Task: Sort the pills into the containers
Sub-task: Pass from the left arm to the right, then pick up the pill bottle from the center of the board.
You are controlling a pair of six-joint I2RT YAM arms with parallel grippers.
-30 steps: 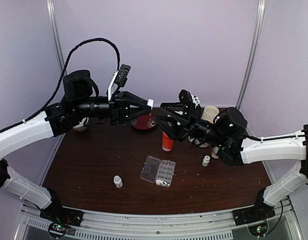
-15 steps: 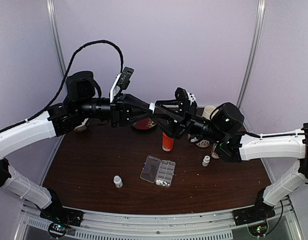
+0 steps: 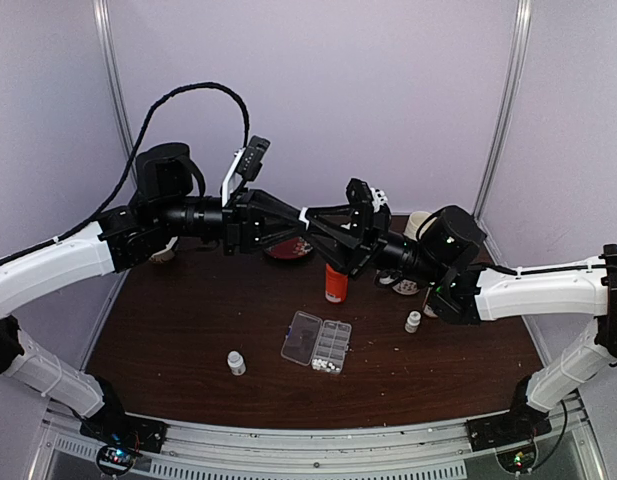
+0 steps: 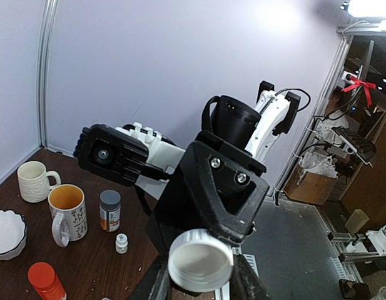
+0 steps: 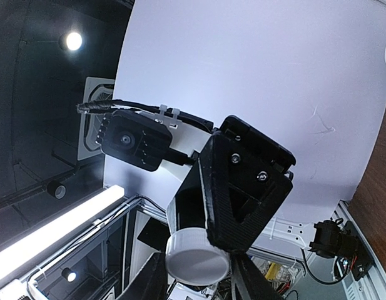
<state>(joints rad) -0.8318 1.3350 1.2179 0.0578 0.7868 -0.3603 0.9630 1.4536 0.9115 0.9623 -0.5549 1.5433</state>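
Observation:
High above the table my left gripper and right gripper meet tip to tip. Between them is a white round cap. In the left wrist view the cap shows its hollow side, pinched between my left fingers, with a black right finger pressed over it. In the right wrist view the cap sits between my right fingers, which touch both its sides. The clear pill organizer lies open on the table below. White pills fill its near cells.
An orange bottle stands under the grippers and a red bowl sits behind it. Small white bottles stand at the front left and at the right. Mugs, a grey-capped bottle and a white bowl cluster at the back right.
My right gripper has moved left to meet the left gripper, and its jaws have closed in round the cap. The left gripper edged right, still holding the cap.

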